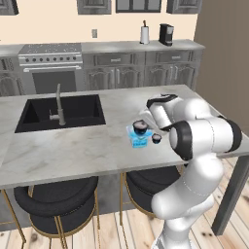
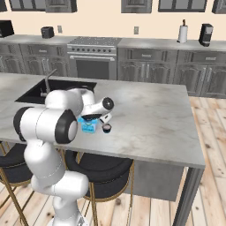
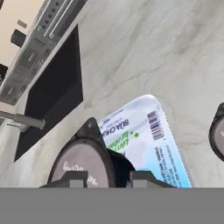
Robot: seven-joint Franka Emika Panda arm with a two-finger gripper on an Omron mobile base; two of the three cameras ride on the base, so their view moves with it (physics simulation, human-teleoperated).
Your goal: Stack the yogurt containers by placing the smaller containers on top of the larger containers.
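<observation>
My gripper [image 1: 141, 125] is shut on the bigger of the smaller containers, a round dark cup [image 1: 140, 128] with a pale greyish top [image 3: 81, 164]. It holds the cup right over the larger container, a flat light-blue tub [image 1: 138, 141] with a printed pale lid [image 3: 151, 140]. I cannot tell whether cup and lid touch. The tiny dark cup [image 1: 156, 139] stands on the counter just right of the tub, also at the hand view's right edge [image 3: 217, 136]. In the right base view the tub [image 2: 89, 127] and the tiny cup [image 2: 106, 128] sit under my hand [image 2: 94, 117].
The grey marble island counter [image 1: 73, 146] carries a black sink [image 1: 62, 113] with a faucet [image 1: 60, 104] to the left of the tub. Black stools [image 1: 56, 199] stand under the counter's near edge. A stove and cabinets line the back wall.
</observation>
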